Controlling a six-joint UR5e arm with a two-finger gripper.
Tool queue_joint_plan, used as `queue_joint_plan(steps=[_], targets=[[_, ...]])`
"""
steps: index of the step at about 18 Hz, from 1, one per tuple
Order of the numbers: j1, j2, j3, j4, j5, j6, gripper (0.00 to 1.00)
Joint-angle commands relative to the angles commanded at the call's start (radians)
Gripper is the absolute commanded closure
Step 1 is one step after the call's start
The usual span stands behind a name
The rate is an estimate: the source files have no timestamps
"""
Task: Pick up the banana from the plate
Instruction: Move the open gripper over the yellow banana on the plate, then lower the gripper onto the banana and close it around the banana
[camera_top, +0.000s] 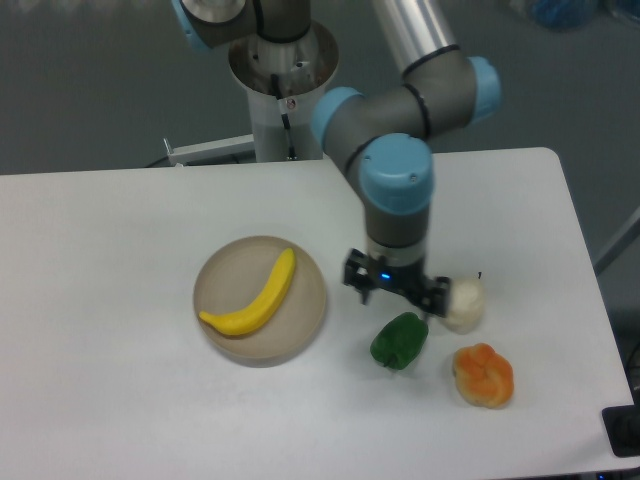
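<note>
The yellow banana (255, 298) lies diagonally across the round beige plate (232, 272), its stem end toward the upper right. The plate sits on the white table left of centre. My gripper (396, 292) points straight down to the right of the plate, about a plate's width from the banana, above the table near a green pepper. Its jaws look spread apart and hold nothing; the fingertips are partly hidden under the wrist.
A green pepper (400, 340) lies just below the gripper. A round white item (463, 303) sits at the gripper's right side. A lumpy orange item (484, 375) lies further to the front right. The robot base (283, 80) stands at the table's back edge.
</note>
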Motion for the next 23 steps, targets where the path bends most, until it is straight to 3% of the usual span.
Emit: queue_joint_plan(steps=[4,10,15,23], targets=[[-0.066,0.005,-0.043,0.014,-0.003,-0.113,0.00],[-0.137,-0.009,-0.078,0.043,-0.002,-0.167,0.00],[-0.153,-0.029,-0.131,0.138,0.000,-0.166,0.00],[-0.170,-0.066,-0.135,0.147,0.006,-0.167,0.00]])
